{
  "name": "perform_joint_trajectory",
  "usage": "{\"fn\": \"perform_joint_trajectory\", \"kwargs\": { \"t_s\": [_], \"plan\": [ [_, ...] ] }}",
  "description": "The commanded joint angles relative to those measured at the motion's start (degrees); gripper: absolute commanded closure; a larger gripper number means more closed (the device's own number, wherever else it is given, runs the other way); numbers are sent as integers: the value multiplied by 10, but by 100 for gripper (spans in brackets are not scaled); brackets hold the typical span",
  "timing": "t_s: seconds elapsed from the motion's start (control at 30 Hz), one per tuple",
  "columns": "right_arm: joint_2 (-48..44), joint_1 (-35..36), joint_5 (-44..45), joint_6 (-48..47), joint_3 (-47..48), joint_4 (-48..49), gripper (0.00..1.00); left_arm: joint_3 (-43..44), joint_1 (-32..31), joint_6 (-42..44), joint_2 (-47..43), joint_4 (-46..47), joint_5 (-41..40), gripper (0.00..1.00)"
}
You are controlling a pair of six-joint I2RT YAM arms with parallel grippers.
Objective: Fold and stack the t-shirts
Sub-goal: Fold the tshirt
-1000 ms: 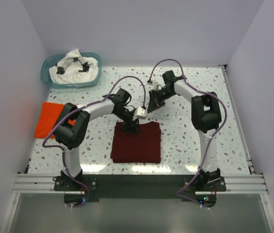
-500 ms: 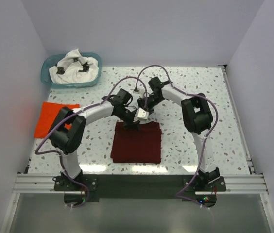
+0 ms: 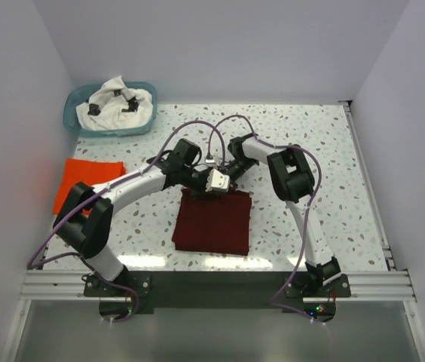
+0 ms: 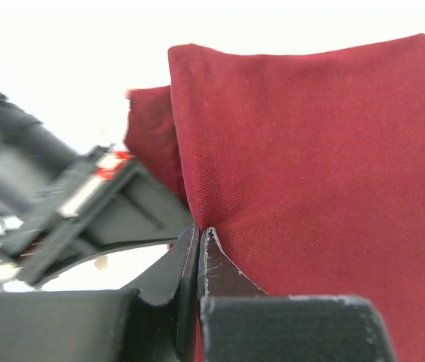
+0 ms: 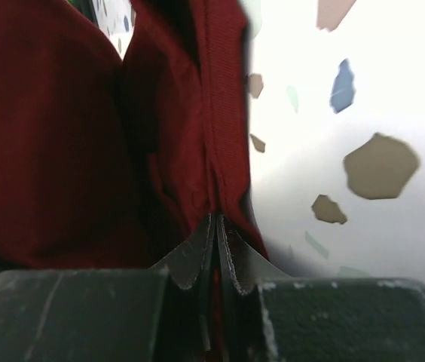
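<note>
Both pincers are clenched on cloth. The left pincer (image 4: 199, 235) is seen in its wrist view with its tips pressed together on the far edge of the maroon t-shirt (image 4: 310, 151), and the fabric is puckered where it is nipped. The right pincer (image 5: 216, 225) is closed just beside it on a thick fold of the same garment, with layers of dark red cloth gathered between its tips.

From above, the two pincers are found close together at the far edge of the maroon t-shirt (image 3: 212, 222), both near the middle of that edge. The shirt is laid flat as a folded rectangle near the middle of the table's near edge. The orange-red t-shirt (image 3: 92, 167) is lying folded at the left edge of the table (image 3: 333, 173), partly hidden by the left arm. The white t-shirt (image 3: 114, 102) is heaped unfolded in the teal basket (image 3: 71, 121) at the far left corner.

The step in hand is judged to be a grasp on the maroon shirt's far edge, either for another fold or for carrying it to the stack. For the next move, both grips would need to be released, so that the layers are not pulled apart or dragged askew.
</note>
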Motion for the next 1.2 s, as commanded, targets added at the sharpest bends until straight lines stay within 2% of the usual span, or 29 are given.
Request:
{"fn": "perform_joint_trajectory", "kwargs": {
  "t_s": [0.0, 0.3, 0.47, 0.53, 0.57, 0.67, 0.9, 1.07, 1.17],
  "plan": [
    [17, 0, 18, -73, 12, -45, 92, -9, -3, -6, -47, 89, -19, 100],
    [22, 0, 10, -119, 5, -80, 92, -13, 2, -10, -33, 153, -56, 100],
    [20, -4, 19, -124, 18, -89, 90, -13, 4, 6, -14, 155, -67, 100],
    [14, -7, 33, -129, 32, -96, 89, -16, 5, 10, -13, 156, -74, 88],
    [10, -7, 50, -126, 39, -95, 88, -18, 6, 7, -19, 165, -77, 71],
    [-10, -7, 75, -127, 52, -96, 85, -27, 7, -9, -41, 187, -85, 57],
    [-54, -7, 170, -123, 100, -103, 80, -46, 19, -70, -133, 179, -65, 54],
    [-71, -8, 251, -130, 189, -123, 71, -33, 64, -96, -160, 60, -14, 54],
    [-91, -16, 295, -139, 219, -125, 60, -17, 103, -112, -143, 10, 20, 50]
  ]
}}
